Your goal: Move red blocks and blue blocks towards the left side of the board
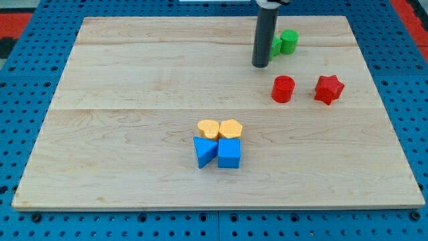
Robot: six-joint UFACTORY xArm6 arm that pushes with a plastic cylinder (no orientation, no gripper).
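Tip (260, 65) beside green blocks (285, 42)

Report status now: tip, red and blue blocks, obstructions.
My tip upper right, beside green blocks. Red blocks right, blue blocks centre. Yellow blocks touching blue.

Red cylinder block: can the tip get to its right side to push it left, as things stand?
Probably yes. My tip sits above-left of the red cylinder block, and a gap separates it from the red star block, leaving room.
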